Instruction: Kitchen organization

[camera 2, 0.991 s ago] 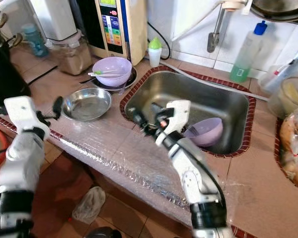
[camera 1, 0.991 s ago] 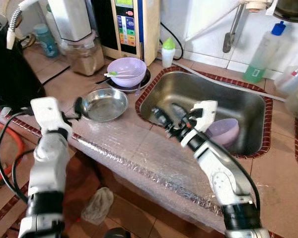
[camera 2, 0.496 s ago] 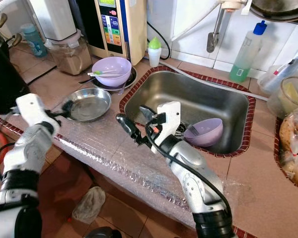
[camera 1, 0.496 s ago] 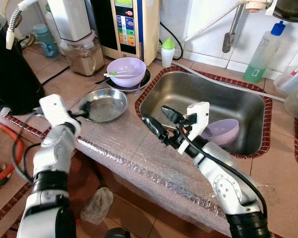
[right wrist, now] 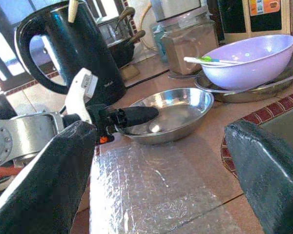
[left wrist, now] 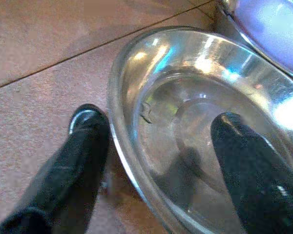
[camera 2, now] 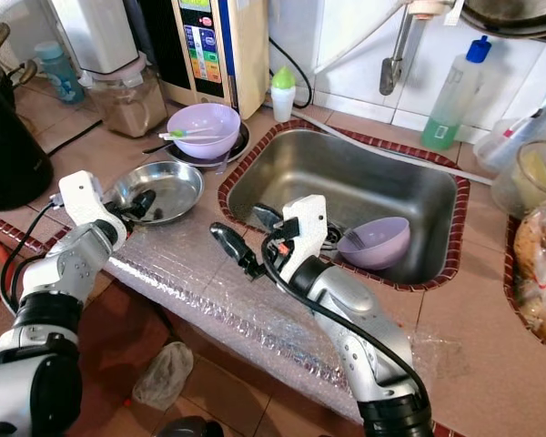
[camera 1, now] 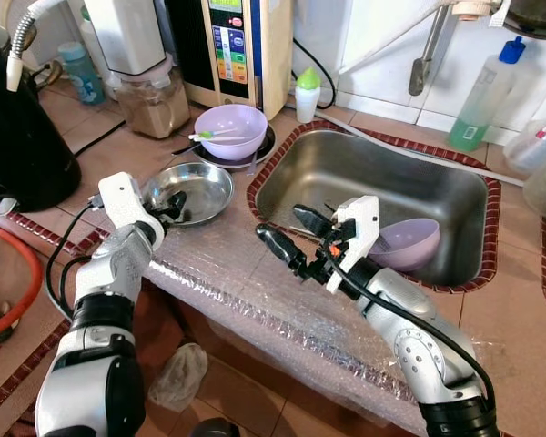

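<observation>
My left claw (left wrist: 156, 151) straddles the steel dish's (camera 1: 200, 187) rim, fingers apart, while my right claw (camera 1: 291, 238) hovers spread above the worktop (camera 1: 246, 273).

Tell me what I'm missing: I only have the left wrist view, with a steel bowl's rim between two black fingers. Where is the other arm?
Observer: The right gripper hovers over the bubble wrap on the counter edge, just left of the sink. Its jaws are wide apart and hold nothing.
Operator: Anything in that sink?
Observer: One purple bowl, tilted on its side near the right end of the sink.
Operator: And where does my steel bowl stand?
Observer: The steel bowl is on the counter left of the sink, with the left gripper at its near-left rim, jaws either side of the rim and not closed on it.
</observation>
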You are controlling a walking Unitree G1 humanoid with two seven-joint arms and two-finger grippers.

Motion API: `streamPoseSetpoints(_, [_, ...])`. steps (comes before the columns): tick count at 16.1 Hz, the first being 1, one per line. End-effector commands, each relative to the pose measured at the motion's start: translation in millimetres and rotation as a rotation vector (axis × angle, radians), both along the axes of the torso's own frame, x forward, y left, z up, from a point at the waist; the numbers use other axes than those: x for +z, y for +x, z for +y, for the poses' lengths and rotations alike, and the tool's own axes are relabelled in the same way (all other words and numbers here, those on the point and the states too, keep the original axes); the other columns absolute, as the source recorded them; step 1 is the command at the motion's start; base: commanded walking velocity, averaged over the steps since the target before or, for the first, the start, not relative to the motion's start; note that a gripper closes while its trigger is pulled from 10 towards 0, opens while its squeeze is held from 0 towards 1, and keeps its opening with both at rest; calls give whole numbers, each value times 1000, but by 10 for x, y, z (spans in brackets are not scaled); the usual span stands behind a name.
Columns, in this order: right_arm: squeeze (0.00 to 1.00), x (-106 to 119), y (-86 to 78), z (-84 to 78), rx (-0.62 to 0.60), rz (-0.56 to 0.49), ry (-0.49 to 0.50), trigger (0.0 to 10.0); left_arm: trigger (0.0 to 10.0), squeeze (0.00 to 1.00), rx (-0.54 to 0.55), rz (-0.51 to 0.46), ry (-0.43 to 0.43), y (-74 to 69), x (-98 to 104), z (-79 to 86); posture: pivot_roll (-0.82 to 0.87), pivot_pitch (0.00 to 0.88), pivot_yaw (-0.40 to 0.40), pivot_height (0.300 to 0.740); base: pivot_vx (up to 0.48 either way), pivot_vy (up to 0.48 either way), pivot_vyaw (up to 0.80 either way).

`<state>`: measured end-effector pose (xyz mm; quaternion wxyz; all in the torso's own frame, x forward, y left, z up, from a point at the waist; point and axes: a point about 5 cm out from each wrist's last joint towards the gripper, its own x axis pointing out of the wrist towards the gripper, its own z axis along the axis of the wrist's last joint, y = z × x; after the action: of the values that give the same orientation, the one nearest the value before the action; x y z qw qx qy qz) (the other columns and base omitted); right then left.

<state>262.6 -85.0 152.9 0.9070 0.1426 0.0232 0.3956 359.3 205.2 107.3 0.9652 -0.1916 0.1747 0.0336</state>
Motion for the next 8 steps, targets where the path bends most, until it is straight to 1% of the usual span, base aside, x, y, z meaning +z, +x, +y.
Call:
streamPoseSetpoints(1, [0, 18, -44, 32, 37, -4, -21, 10000, 0, 0, -2, 62, -5, -35, -101, 26, -42, 20, 83, 740, 0, 0, 0])
streamPoseSetpoints(2, [0, -11, -39, 21, 40, 3, -44, 10000, 0, 0, 5, 75, -15, -45, -122, 39, -39, 18, 81, 740, 0, 0, 0])
streamPoseSetpoints(3, [0, -79, -39, 6, 52, 6, -122, 10000, 0, 0, 7, 88, -29, -62, -144, 67, -38, 17, 79, 740, 0, 0, 0])
streamPoseSetpoints(4, [0, -110, -41, 0, 60, 12, -148, 10000, 0, 0, 2, 91, -31, -69, -151, 75, -36, 17, 78, 740, 0, 0, 0])
streamPoseSetpoints(5, [0, -157, -63, -2, 95, 6, -189, 10000, 0, 0, -3, 97, -33, -83, -168, 82, -33, 21, 75, 740, 0, 0, 0])
streamPoseSetpoints(7, [0, -188, -54, -4, 83, -2, -226, 10000, 0, 0, -16, 109, -37, -117, -199, 96, -30, 21, 75, 740, 0, 0, 0])
streamPoseSetpoints(8, [0, -198, -49, 0, 75, -22, -256, 10000, 0, 0, 7, 112, -24, -140, -216, 142, -30, 21, 75, 740, 0, 0, 0])
